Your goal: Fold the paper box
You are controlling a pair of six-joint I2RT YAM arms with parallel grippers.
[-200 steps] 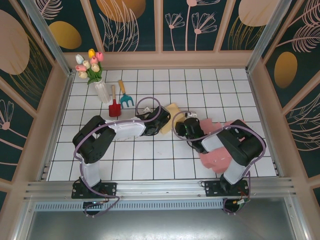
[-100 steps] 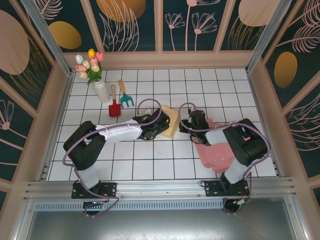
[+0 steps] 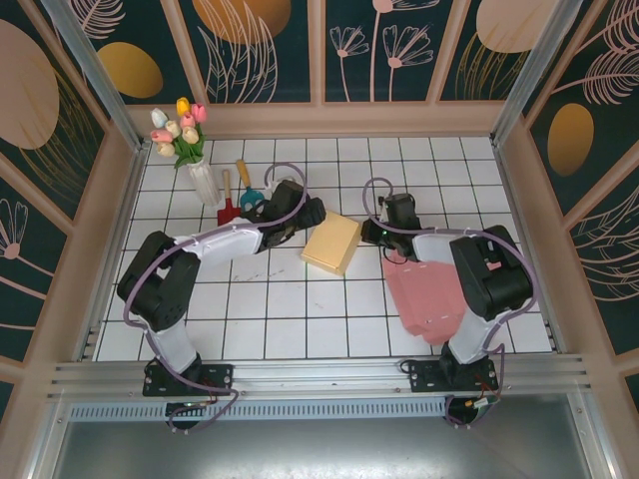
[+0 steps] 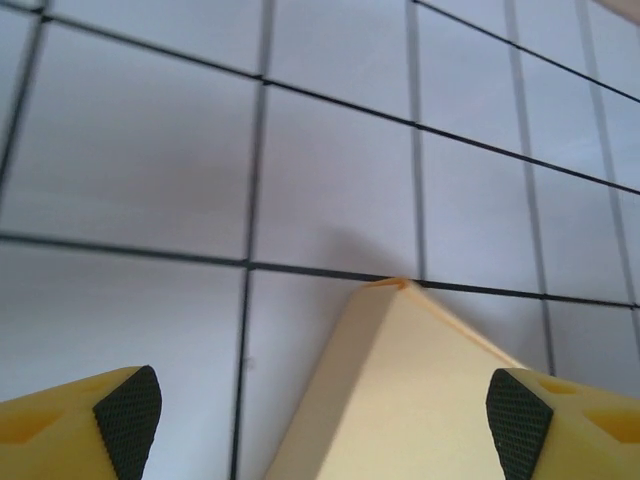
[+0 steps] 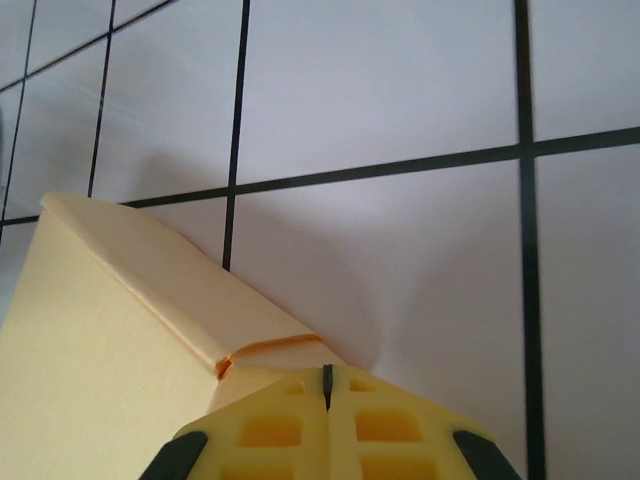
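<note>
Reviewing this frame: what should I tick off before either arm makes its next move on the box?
1. Is the left gripper open: ok, jaws wide, with the paper box corner between them, untouched.
2. Is the right gripper shut: ok.
3. Is the right gripper free of the paper box: cannot tell, its tips sit right at a box edge.
4. Paper box resting on the table: ok.
5. Is the pink sheet apart from the paper box: ok.

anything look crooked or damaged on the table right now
The yellow box sits skewed to the tiles, and the right wrist view shows what looks like a small gap at one folded corner. The pink sheet lies askew too. Nothing looks spilled.
</note>
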